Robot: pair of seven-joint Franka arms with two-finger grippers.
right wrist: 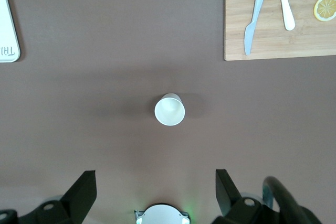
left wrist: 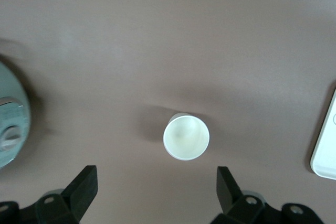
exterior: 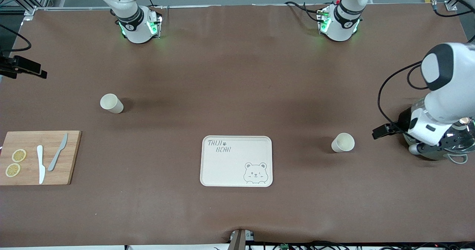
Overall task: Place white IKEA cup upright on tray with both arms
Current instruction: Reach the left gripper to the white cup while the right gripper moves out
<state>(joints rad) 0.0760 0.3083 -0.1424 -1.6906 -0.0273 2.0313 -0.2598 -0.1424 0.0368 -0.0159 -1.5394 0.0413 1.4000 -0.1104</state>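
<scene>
Two white cups stand upright with mouths up on the brown table. One cup (exterior: 343,142) stands beside the tray toward the left arm's end; it shows in the left wrist view (left wrist: 186,136). My left gripper (left wrist: 157,176) hangs open and empty high over the table close to this cup. The other cup (exterior: 111,103) stands toward the right arm's end, farther from the front camera than the tray; it shows in the right wrist view (right wrist: 169,109). My right gripper (right wrist: 156,178) is open and empty high above it. The cream "TAIJI BEAR" tray (exterior: 236,161) lies bare between the cups.
A wooden cutting board (exterior: 39,157) with two knives and lemon slices lies at the right arm's end. A round grey-green pot with a glass lid (exterior: 458,142) stands under the left arm at its end of the table. The arm bases (exterior: 139,25) stand along the back edge.
</scene>
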